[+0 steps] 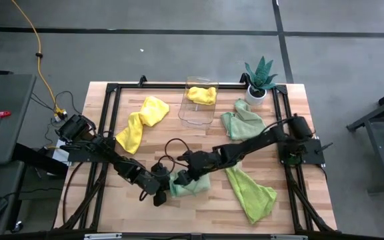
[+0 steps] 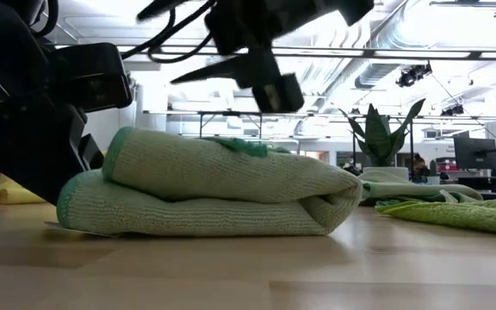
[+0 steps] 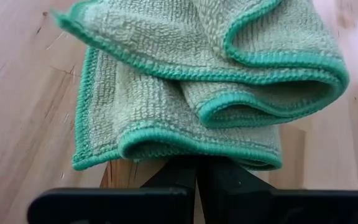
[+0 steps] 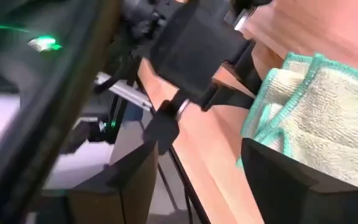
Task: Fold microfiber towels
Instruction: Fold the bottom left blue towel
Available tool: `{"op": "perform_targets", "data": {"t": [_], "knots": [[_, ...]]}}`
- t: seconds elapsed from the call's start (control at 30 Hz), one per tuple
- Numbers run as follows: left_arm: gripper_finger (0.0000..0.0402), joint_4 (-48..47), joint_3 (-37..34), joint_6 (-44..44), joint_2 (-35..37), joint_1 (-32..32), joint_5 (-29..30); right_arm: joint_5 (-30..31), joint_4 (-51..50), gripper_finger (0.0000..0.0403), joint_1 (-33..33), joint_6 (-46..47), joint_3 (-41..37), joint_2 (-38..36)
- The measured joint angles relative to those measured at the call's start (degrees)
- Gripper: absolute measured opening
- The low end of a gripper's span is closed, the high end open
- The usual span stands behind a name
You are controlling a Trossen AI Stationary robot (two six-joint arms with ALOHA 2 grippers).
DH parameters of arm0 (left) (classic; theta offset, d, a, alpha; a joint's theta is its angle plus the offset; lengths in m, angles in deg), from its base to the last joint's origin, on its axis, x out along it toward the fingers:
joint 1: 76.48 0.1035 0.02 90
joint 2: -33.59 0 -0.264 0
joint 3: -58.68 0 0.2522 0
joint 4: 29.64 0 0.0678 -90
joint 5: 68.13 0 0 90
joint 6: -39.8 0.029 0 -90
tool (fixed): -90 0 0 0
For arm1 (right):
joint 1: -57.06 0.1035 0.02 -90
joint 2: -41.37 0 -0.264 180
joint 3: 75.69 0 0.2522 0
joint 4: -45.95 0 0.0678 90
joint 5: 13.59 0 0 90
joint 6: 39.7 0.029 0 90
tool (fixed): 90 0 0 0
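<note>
A pale mint green towel, folded into several layers, lies near the table's front edge; it also shows in the low view. My left gripper is shut at table height against the towel's left end. My right gripper is open and hangs just above the towel's left part, clear of it; the towel shows past one of its fingers in the right wrist view. Other towels lie apart: yellow, mint, lime green. My left gripper's shut fingertips meet the teal-hemmed edge of the folded towel's lower layers, coming slanted down from the table's left. The hem overlaps the tips, so I cannot tell whether any cloth is caught between them. The towel rests flat on the table.
A clear plastic bin with a yellow towel in it stands at the far middle. A spiky potted plant stands at the far right. Bare wood lies along the front edge.
</note>
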Motion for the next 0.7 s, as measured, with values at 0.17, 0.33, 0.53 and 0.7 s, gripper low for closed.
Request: {"op": "perform_targets", "data": {"t": [0.17,0.33,0.53,0.7], "knots": [[0.0,-0.14,0.01,-0.17,0.02,-0.02,-0.31,-0.69,-13.9,0.0225,-0.39,-10.24,0.0,-5.86],[0.0,-0.11,0.01,-0.2,0.02,-0.02,-0.34,-0.7,-29.04,0.0205,2.37,-23.83,0.0,-8.9],[0.0,-0.06,0.0,-0.21,0.02,-0.02,-0.31,7.76,-34.21,0.0133,5.72,-29.21,-1.84,-8.32],[0.0,0.02,0.0,-0.2,0.02,-0.02,0.0,12.08,-32.76,0.0017,5.84,-27.9,-2.32,-5.76]]}}
